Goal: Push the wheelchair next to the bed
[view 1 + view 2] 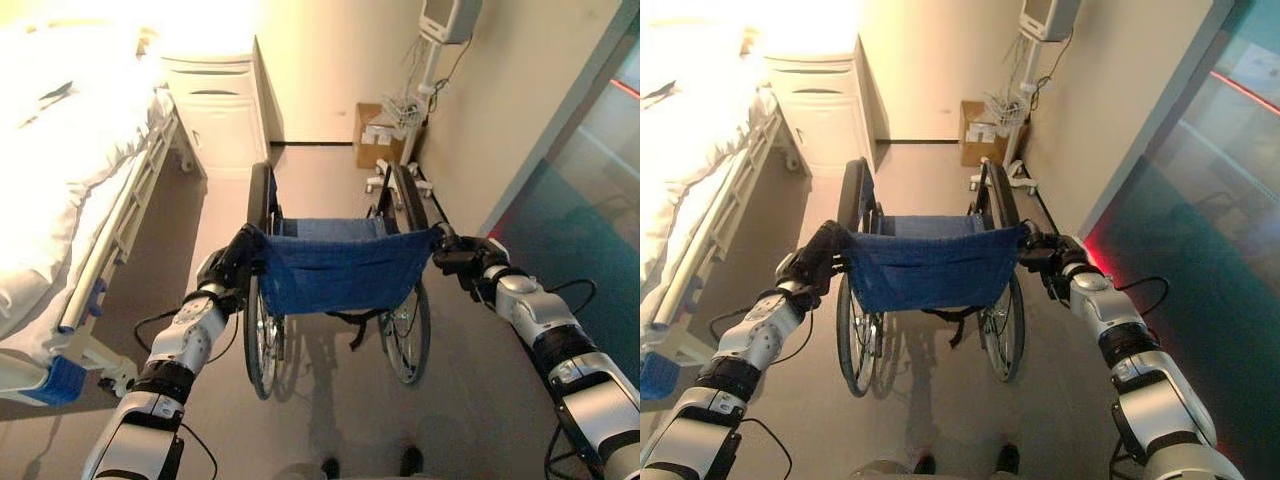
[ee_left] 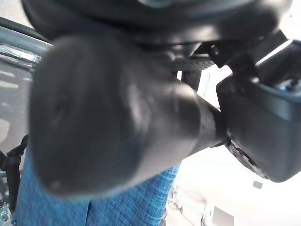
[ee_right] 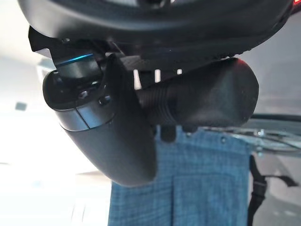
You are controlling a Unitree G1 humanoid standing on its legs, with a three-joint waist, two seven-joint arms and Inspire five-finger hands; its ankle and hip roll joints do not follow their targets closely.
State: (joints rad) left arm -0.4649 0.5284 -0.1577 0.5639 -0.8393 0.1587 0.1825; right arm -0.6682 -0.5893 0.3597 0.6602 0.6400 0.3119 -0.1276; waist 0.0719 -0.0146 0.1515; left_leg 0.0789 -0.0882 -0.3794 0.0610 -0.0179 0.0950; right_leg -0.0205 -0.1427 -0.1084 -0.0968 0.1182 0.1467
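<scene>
Your left hand [image 1: 232,262] and right hand [image 1: 462,258] each curl round a push grip of the wheelchair [image 1: 335,265]; it stands mid-aisle, well apart from the bed [image 1: 70,180] on your left. Expect it to roll freely yet swerve easily; hold both grips and push evenly.

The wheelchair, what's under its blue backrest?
Below the wheelchair's blue backrest hang black straps, between the two wheels, with bare floor underneath. The backrest covers most of the seat, so what lies on it cannot be seen.
</scene>
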